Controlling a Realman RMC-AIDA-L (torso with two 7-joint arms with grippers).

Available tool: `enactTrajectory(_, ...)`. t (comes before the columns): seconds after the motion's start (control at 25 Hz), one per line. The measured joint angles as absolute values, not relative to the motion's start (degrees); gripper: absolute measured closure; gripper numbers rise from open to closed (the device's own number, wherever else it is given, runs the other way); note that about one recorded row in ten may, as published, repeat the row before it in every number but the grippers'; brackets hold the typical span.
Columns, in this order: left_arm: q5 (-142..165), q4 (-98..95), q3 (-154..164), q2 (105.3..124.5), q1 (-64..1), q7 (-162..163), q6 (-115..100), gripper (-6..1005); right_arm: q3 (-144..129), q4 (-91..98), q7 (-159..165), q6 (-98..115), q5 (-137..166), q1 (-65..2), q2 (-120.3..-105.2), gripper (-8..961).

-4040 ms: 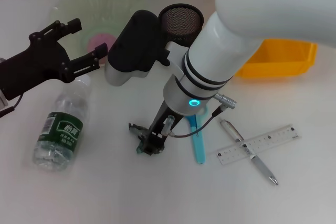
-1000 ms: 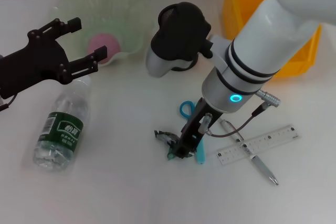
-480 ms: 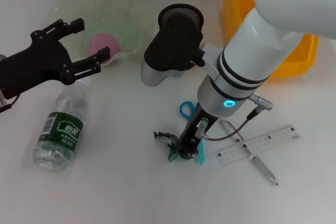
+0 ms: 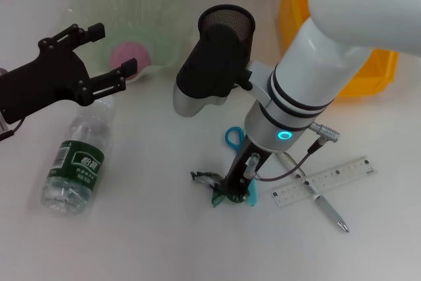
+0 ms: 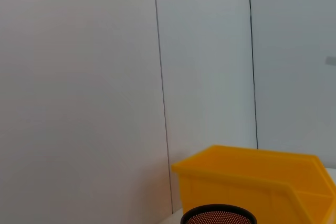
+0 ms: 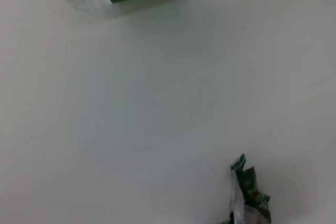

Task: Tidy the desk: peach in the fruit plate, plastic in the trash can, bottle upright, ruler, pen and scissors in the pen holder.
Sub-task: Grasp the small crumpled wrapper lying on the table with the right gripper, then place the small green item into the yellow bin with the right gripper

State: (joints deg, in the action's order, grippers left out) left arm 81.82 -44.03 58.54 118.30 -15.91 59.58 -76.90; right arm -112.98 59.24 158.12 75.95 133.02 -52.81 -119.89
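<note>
The right pincer is reaching down onto the white desk near its middle, clenched on the crumpled green and silver plastic wrapper, which is still touching the desk surface. From the right wrist view the same wrapper is showing as a ragged scrap just beside the pincer.

Just at three o'clock of the pincer, blue-handled scissors are lying partly hidden under the arm. Farther toward three o'clock, a clear plastic ruler is lying flat with a silver pen crossing it.

At twelve o'clock of the pincer, the black mesh pen holder is standing upright, and a yellow plastic bin is sitting at about one o'clock, behind the arm.

The left pincer is hovering at ten o'clock, its fingers spread apart and gripping nothing, above the neck end of the clear water bottle with a green label, which is lying on its side at nine o'clock. The pink peach is resting in the pale green ruffled fruit plate at eleven o'clock.
</note>
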Motion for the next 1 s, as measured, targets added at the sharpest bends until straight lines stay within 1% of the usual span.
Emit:
enactTrajectory(0.28, 81.82, -44.16, 58.54, 118.37, -15.96, 59.59, -76.90, 157, -112.54, 61.54, 158.12, 76.44, 133.11, -52.17, -119.88, 932)
enactTrajectory(0.52, 81.82, -44.33, 58.58, 118.39, -15.99, 59.63, -76.90, 157, -110.77, 64.22, 158.22, 78.15, 134.11, -51.21, -119.62, 934)
enactTrajectory(0.64, 81.80, -44.40, 58.53, 118.39, -16.00, 59.65, -76.93, 157, -106.25, 69.18, 158.57, 81.42, 138.59, -48.96, -119.58, 935)
enactTrajectory(0.68, 81.80, -44.40, 58.53, 118.39, -16.00, 59.65, -76.93, 157, -102.30, 74.04, 158.73, 83.89, 142.11, -46.95, -119.59, 935)
enactTrajectory(1.0, 81.43, -44.44, 58.47, 118.39, -15.48, 59.70, -77.43, 157, -87.12, 86.59, 158.00, 89.10, 147.86, -42.12, -119.39, 930)
